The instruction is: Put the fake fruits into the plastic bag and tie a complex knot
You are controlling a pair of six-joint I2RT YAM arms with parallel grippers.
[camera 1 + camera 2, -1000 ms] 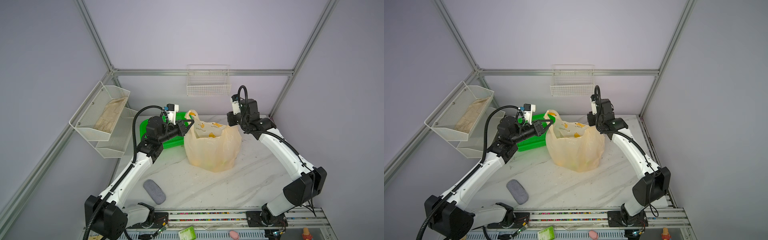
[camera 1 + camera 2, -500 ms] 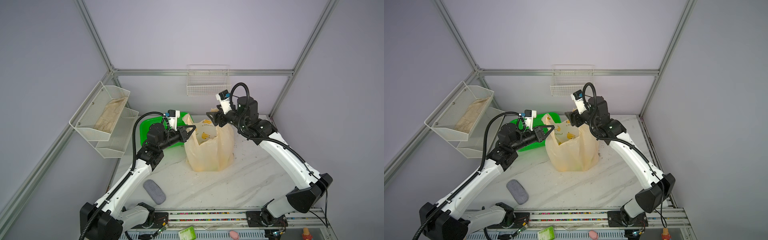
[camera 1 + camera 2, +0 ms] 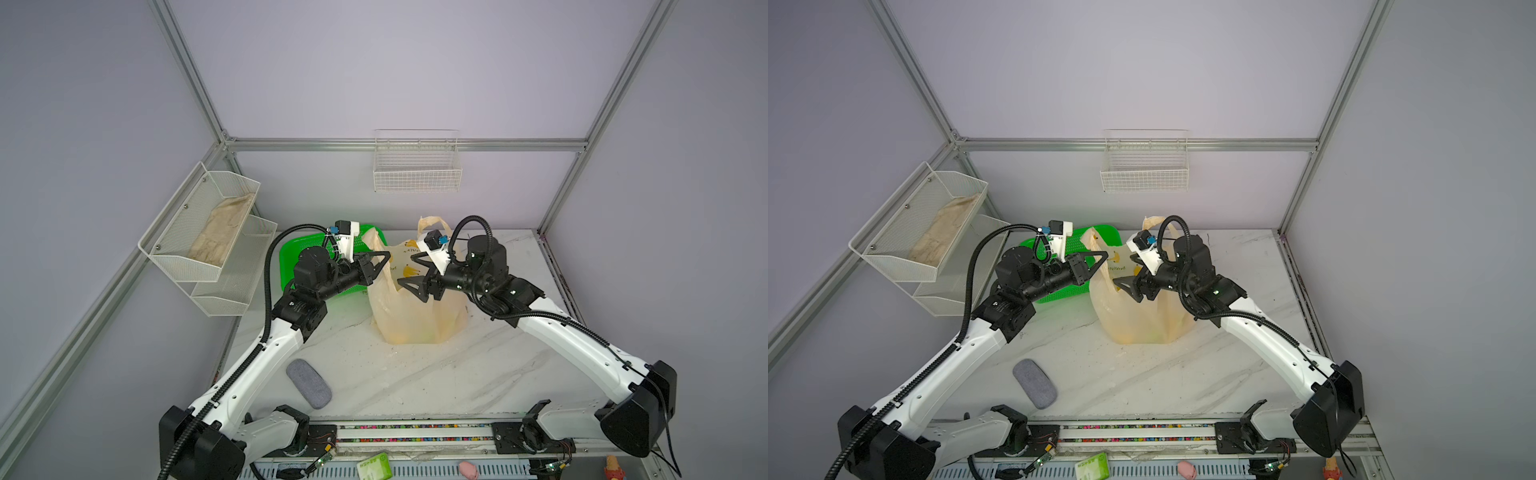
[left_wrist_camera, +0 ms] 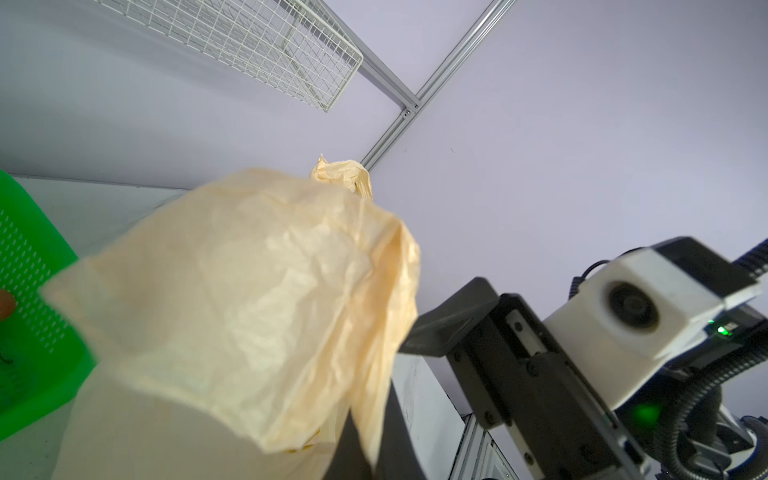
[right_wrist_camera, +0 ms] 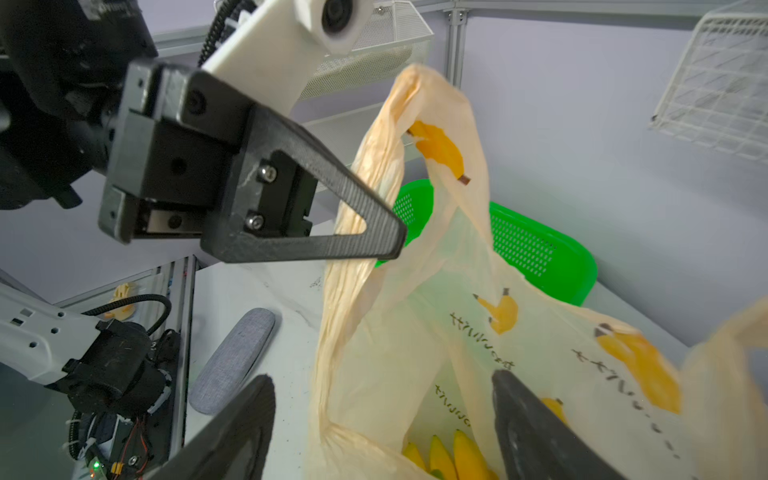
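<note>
Printed on the plastic bag (image 5: 419, 332): short lines of dark lettering (image 5: 482, 336), in a Japanese-looking script, repeated beside the yellow banana prints; single characters not legible. On the small green packet (image 3: 375, 466) below the worktop's front edge: pale marks, too small to read.

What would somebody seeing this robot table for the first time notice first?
The pale orange plastic bag printed with bananas, standing mid-table, catches the eye first. The left claw is shut on one handle, holding it up, while the right claw gapes open at the bag's mouth. A bright green basket glows beside the bag, towards the back left.
</note>
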